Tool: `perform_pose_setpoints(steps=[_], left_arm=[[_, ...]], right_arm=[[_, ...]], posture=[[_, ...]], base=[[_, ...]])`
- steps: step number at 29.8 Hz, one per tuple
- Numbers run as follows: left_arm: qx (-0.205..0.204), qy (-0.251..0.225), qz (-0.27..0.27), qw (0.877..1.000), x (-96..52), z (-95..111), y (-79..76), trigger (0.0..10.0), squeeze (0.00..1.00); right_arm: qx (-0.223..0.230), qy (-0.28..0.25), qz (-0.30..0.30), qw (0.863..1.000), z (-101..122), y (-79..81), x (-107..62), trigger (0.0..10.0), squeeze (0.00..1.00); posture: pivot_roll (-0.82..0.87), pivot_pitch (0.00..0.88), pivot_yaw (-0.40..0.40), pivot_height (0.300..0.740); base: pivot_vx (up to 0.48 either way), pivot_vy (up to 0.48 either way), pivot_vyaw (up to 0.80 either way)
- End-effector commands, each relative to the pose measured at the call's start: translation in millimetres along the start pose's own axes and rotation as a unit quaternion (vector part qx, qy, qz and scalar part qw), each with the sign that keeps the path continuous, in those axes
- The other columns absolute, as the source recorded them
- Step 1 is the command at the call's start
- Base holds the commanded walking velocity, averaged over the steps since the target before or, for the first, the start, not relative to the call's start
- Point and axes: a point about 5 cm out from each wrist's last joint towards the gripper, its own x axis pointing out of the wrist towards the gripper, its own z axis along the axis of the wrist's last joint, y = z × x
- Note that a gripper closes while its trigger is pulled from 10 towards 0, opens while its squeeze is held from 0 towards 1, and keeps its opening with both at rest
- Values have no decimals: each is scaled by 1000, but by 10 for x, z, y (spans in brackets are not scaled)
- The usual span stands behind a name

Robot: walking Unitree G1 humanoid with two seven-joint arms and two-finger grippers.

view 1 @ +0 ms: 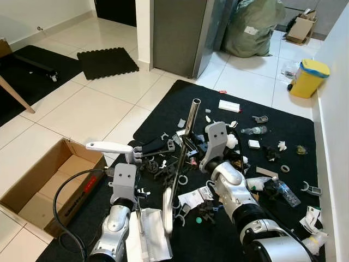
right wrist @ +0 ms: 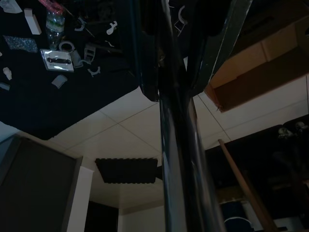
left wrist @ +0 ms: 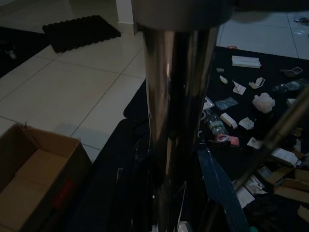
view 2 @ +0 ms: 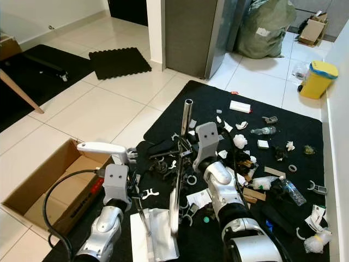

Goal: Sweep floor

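The right hand (view 1: 188, 143) is clamped round the broom's metal pole (view 1: 184, 150), steadying it over the littered black mat (view 1: 294, 131). The left hand (view 1: 163, 146) grips a white dustpan handle (view 1: 109, 146), held low beside the scraps, seemingly to catch them

We see a floor of pale glossy tiles (view 1: 92, 109) with a large black mat (view 1: 283, 136) laid over it, and a smaller black mat (view 1: 107, 62) farther off near a white pillar (view 1: 143, 30). Beside the pillar stands a tall grey cabinet (view 1: 177, 35). A white wall (view 1: 335, 82) runs along the right, with a yellow bin (view 1: 308, 77) against it. An open cardboard box (view 1: 46, 185) sits at the left, and a stuffed green sack (view 1: 252, 27) lies beyond the cabinet.
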Motion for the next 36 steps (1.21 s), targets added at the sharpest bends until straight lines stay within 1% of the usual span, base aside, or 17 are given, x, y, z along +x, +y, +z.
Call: perform_pose_setpoints(steps=[1, 6, 11, 13, 14, 16, 17, 19, 21, 22, 24, 26, 29, 30, 31, 34, 36], left_arm=[[18, 38, 12, 999, -100, -170, 95, 10000, 0], [19, 38, 11, 999, -106, -169, 110, 10000, 0], [21, 38, 11, 999, -116, -175, 117, 10000, 0], [21, 37, 11, 999, -119, -176, 122, 10000, 0], [23, 37, 13, 999, -125, -177, 136, 10000, 0], [23, 37, 13, 999, -126, -177, 139, 10000, 0], [23, 37, 13, 999, -126, -177, 138, 10000, 0], [23, 38, 12, 999, -121, -180, 129, 10000, 0], [21, 38, 10, 999, -111, -175, 113, 10000, 0], [21, 38, 10, 999, -111, -175, 113, 10000, 0], [20, 37, 9, 999, -102, -169, 101, 10000, 0], [20, 36, 8, 999, -100, -166, 100, 10000, 0], [21, 36, 9, 999, -104, -165, 108, 10000, 0], [22, 35, 9, 999, -114, -168, 121, 10000, 0], [22, 35, 9, 999, -114, -168, 121, 10000, 0], [23, 35, 10, 999, -123, -169, 131, 10000, 0], [23, 35, 10, 999, -124, -169, 132, 10000, 0]], right_arm=[[4, -4, -6, 1000, -57, 32, -32, 10000, 0], [-101, 49, -17, 994, -314, 200, -116, 10000, 0], [-114, 71, -15, 991, -422, 261, -163, 10000, 0], [-106, 73, -23, 991, -432, 252, -169, 10000, 0], [-65, 64, -43, 995, -379, 181, -145, 10000, 0], [-52, 59, -49, 996, -360, 156, -137, 10000, 0], [-31, 52, -56, 997, -322, 111, -123, 10000, 0], [-19, 33, -72, 997, -231, 15, -100, 10000, 0], [-53, 23, -82, 995, -174, -49, -104, 10000, 0], [-53, 23, -82, 995, -174, -49, -104, 10000, 0], [-80, 26, -82, 993, -177, -61, -118, 10000, 0], [-89, 27, -84, 992, -187, -55, -124, 10000, 0], [-80, 21, -94, 992, -172, -52, -111, 10000, 0], [-48, 9, -108, 993, -128, -75, -82, 10000, 0], [-48, 9, -108, 993, -128, -75, -82, 10000, 0], [-10, -12, -121, 992, -34, -118, -33, 10000, 0], [-19, -23, -121, 992, 32, -136, -3, 10000, 0]], posture=[[86, 309, -38, 740], [95, 313, -34, 740], [107, 314, -32, 740], [111, 313, -33, 740], [107, 312, -33, 740], [105, 312, -33, 740], [104, 311, -34, 740], [99, 307, -35, 740], [95, 306, -35, 740], [95, 306, -35, 740], [96, 305, -35, 740], [98, 307, -34, 740], [103, 312, -33, 740], [105, 315, -30, 740], [105, 315, -30, 740], [109, 316, -29, 740], [104, 317, -30, 740]], base=[[0, 0, 0], [0, 0, 0], [0, 0, 0], [0, 0, 0], [0, 0, 0], [0, 0, 0], [0, 0, 0], [0, 0, 0], [0, 0, 0], [0, 0, 0], [0, 0, 0], [0, 0, 0], [0, 0, 0], [0, 0, 0], [0, 0, 0], [0, 0, 0], [0, 0, 0]])
